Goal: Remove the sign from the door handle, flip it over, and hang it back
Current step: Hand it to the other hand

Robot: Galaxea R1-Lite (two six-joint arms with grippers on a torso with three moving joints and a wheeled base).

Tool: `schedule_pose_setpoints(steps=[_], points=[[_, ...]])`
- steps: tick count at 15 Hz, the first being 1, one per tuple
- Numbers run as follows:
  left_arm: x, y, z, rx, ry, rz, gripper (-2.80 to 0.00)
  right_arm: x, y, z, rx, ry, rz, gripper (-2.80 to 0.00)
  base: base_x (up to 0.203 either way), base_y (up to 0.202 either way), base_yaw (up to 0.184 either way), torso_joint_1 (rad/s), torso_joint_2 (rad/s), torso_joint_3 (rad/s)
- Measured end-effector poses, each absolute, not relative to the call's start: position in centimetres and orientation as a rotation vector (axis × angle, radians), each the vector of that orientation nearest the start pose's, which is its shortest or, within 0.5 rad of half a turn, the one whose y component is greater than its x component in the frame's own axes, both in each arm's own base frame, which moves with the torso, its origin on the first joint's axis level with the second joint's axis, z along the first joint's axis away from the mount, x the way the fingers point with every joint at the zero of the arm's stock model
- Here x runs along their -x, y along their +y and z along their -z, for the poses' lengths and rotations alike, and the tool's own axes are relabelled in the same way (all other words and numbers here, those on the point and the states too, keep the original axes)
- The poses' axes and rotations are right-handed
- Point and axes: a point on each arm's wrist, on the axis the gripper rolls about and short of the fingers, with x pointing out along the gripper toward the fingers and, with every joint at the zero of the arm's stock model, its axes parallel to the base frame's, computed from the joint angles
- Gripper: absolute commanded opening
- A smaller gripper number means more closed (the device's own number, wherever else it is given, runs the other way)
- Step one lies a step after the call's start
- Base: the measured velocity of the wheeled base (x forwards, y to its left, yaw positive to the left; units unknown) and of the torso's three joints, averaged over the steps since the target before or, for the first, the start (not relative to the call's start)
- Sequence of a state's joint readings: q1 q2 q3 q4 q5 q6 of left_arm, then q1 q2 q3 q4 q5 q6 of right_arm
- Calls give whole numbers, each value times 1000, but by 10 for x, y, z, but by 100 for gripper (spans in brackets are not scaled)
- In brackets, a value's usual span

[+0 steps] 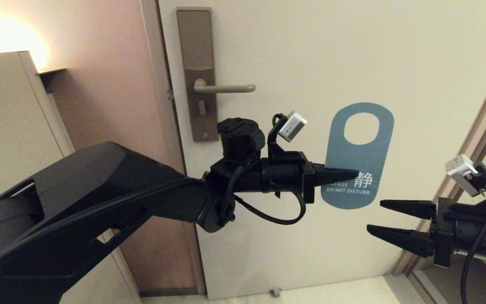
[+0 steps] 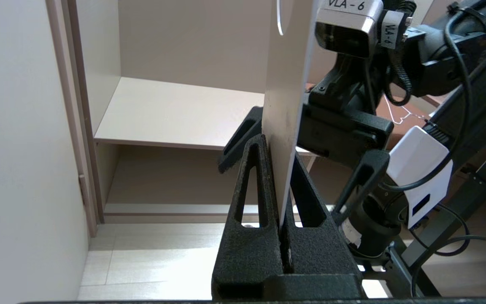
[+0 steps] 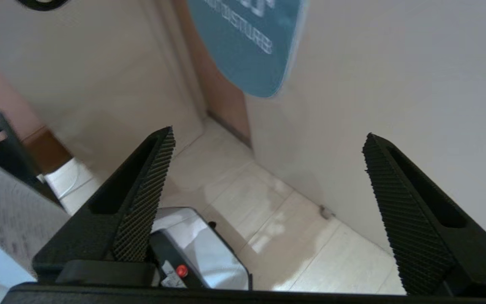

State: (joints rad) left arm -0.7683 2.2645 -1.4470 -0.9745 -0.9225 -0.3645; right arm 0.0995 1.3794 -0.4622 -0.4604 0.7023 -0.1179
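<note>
Your left pincer (image 1: 350, 174) is clamped on the flat teal card sign (image 1: 359, 158) with rounded ends and an oval hole, gripping its lower left edge just above the white words "PLEASE DO NOT DISTURB". The sign is off the slim horizontal bronze-grey metal door handle (image 1: 226, 88): it hangs in the air in front of the cream door (image 1: 352, 50), below and to the right of the handle and well apart from it, upright with the hole end on top and the teal face toward you. From the left wrist camera you see the card's pale other side (image 2: 287, 105) edge-on, pinched between the two black fingers (image 2: 253, 190).

Your right pincer (image 1: 376, 217) sits lower and further right of the handle, just beside the sign's bottom end but not touching it. Its fingers (image 3: 141, 198) stand wide apart with nothing between them, and the sign's rounded teal end (image 3: 247, 50) shows ahead of them. The handle itself is bare, on its tall narrow matching backplate (image 1: 196, 55).
</note>
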Motion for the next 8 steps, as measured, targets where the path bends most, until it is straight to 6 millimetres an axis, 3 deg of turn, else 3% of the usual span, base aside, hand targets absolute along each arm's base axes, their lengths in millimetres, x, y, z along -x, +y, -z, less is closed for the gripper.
schedule_pose_setpoints(steps=[8], points=[[-315,-336,-167,260,136,1703,-280,-208,42,-165,-47,383,-910,0,0,0,0,0,0,0]])
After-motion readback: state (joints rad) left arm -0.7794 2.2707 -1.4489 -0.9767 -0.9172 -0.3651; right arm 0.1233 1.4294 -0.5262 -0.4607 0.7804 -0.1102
